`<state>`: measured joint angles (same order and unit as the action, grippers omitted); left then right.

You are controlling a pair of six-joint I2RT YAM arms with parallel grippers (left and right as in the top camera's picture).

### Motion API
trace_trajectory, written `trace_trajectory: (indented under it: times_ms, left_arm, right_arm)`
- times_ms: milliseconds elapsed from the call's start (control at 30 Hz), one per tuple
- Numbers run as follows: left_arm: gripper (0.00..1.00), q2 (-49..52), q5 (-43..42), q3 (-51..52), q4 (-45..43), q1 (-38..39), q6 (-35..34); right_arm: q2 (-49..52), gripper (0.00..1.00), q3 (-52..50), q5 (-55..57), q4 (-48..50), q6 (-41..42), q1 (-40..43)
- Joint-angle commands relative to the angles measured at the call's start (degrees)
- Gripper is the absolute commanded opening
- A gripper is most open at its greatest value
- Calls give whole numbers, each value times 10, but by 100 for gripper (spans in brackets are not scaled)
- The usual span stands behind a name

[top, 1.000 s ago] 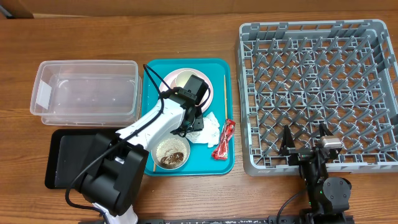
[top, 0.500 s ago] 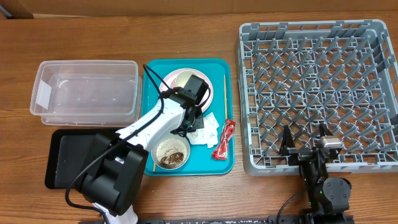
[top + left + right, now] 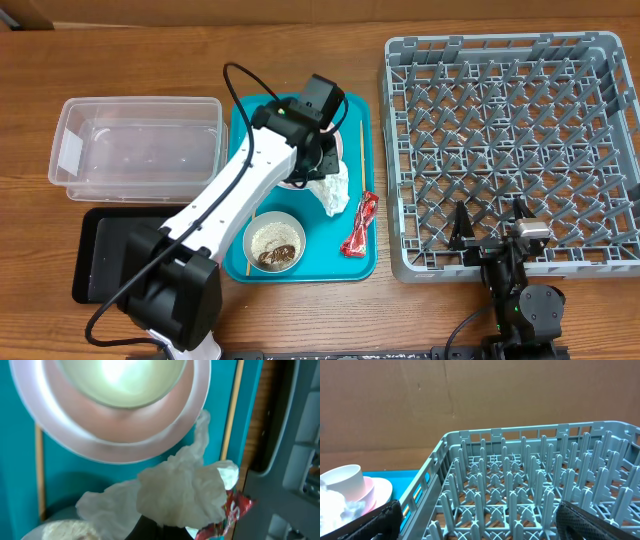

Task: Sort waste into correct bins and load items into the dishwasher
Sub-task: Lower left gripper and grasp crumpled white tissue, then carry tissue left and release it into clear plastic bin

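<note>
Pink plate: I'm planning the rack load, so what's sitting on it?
A pale green bowl sits on the pink plate. Glare hides the bowl's inside; overhead, the left arm covers most of both.

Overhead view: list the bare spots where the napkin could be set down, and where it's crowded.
Free: the whole floor of the clear tub, the black tray's bare end beside the arm's base, and the peg-only dish rack. Crowded: the teal tray, with the rice bowl, wrapper, chopstick and the napkin held in the left tool.
</note>
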<state>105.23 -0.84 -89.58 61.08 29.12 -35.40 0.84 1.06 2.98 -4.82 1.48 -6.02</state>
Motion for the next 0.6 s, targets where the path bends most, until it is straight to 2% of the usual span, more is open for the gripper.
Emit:
trace_trajectory:
  times_ms: [0, 333, 567]
  left_arm:
    - [4, -19, 1, -48, 36, -26, 16]
    - [4, -20, 0, -147, 153, -142, 52]
    - [4, -20, 0, -152, 171, -244, 56]
  right_arm:
    - [-6, 100, -6, -1, 2, -1, 1]
    - [-6, 100, -6, -1, 2, -1, 1]
    - [-6, 100, -6, -1, 2, -1, 1]
